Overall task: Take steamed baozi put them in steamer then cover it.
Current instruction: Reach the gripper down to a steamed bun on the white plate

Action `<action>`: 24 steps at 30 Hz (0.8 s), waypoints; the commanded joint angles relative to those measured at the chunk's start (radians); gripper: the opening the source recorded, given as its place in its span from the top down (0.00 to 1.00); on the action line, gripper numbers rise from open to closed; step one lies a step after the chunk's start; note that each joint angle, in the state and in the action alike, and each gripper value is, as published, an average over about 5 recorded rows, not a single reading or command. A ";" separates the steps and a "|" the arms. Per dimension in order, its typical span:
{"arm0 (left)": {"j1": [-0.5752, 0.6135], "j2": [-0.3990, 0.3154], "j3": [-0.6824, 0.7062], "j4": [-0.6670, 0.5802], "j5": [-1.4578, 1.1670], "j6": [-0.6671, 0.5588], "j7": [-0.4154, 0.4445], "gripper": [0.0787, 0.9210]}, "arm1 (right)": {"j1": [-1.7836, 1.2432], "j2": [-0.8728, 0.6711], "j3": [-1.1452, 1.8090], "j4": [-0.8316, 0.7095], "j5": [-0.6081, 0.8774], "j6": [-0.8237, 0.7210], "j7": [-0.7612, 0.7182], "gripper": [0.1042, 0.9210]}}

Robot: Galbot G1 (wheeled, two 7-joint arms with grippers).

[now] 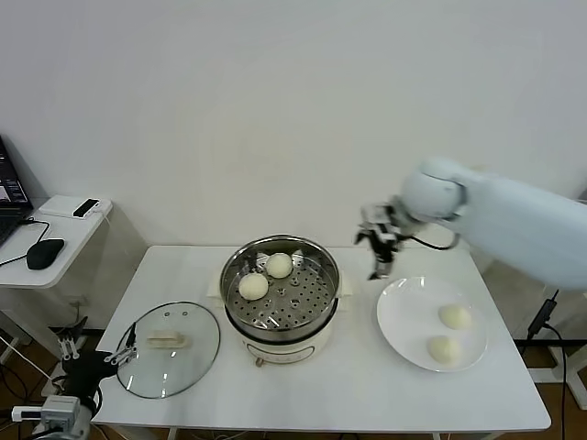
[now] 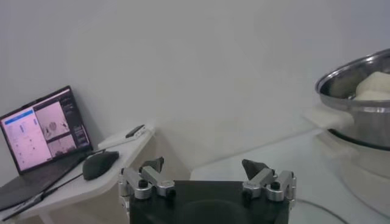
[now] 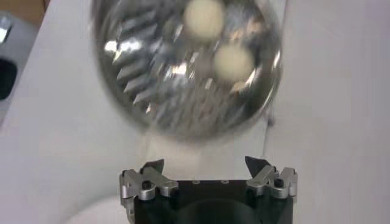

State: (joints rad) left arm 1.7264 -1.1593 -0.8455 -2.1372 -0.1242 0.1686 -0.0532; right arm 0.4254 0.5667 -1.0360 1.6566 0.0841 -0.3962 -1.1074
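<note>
Nearest the camera, at the near-left table edge, lies one cover (image 1: 169, 349), flat on the white table (image 1: 321, 385), handle up; my left gripper (image 1: 122, 353) sits parked just beside its left rim, fingers spread wide and empty. One steamer (image 1: 280, 291) stands at table centre; two steamed baozi (image 1: 253, 286) rest inside it, on the far-left part of the perforated floor, close together. One white plate (image 1: 404, 321) lies at right, carrying two more buns (image 1: 455, 316); total count four. My right gripper (image 1: 379, 251) hangs above the gap between steamer and plate, fingers wide, holding nothing. One side desk (image 1: 55, 229) stands left with a laptop (image 2: 36, 137) and mouse (image 1: 44, 252); a plain white wall (image 1: 275, 110) lies beyond.
</note>
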 commanded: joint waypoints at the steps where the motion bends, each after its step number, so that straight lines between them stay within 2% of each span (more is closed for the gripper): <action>1: 0.003 0.004 -0.002 0.004 0.000 0.000 0.001 0.12 | -0.364 -0.374 0.262 0.153 -0.222 0.120 -0.045 0.12; 7: 0.021 0.001 -0.004 -0.007 0.007 0.003 0.003 0.12 | -0.779 -0.399 0.582 0.139 -0.315 0.124 -0.016 0.12; 11: 0.034 -0.004 -0.010 -0.024 0.014 0.004 0.003 0.12 | -0.946 -0.376 0.701 0.120 -0.335 0.124 -0.013 0.12; 24: 0.065 -0.021 -0.031 -0.049 0.033 0.006 0.006 0.12 | -0.987 -0.176 0.726 -0.029 -0.343 0.107 0.010 0.12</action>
State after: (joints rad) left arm 1.7820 -1.1796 -0.8726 -2.1787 -0.0924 0.1737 -0.0481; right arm -0.4127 0.3130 -0.4172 1.7041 -0.2179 -0.2971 -1.1026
